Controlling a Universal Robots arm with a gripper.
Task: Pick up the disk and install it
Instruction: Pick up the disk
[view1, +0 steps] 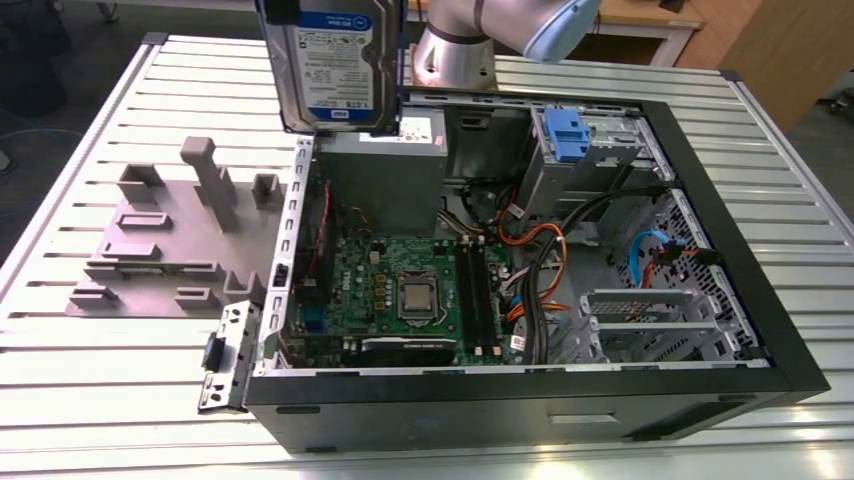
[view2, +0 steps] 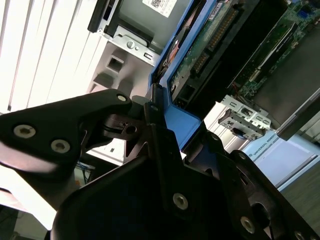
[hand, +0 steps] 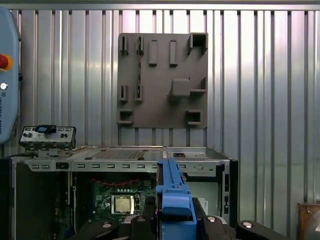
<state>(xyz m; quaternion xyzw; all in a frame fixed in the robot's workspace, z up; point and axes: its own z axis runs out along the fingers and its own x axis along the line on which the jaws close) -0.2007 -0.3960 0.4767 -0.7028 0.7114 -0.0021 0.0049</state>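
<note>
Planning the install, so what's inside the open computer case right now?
A green motherboard with its processor, orange and black cables, a grey metal box and a blue latch piece. The held disk hides part of the case's far edge; anything under the cables is covered.

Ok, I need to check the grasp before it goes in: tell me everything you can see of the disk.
The disk is a flat silver metal drive with a white-and-blue label and blue plastic rails along its edges. It hangs upright, on edge, above the open computer case, touching nothing but the gripper, whose jaws clamp its blue rail.
</note>
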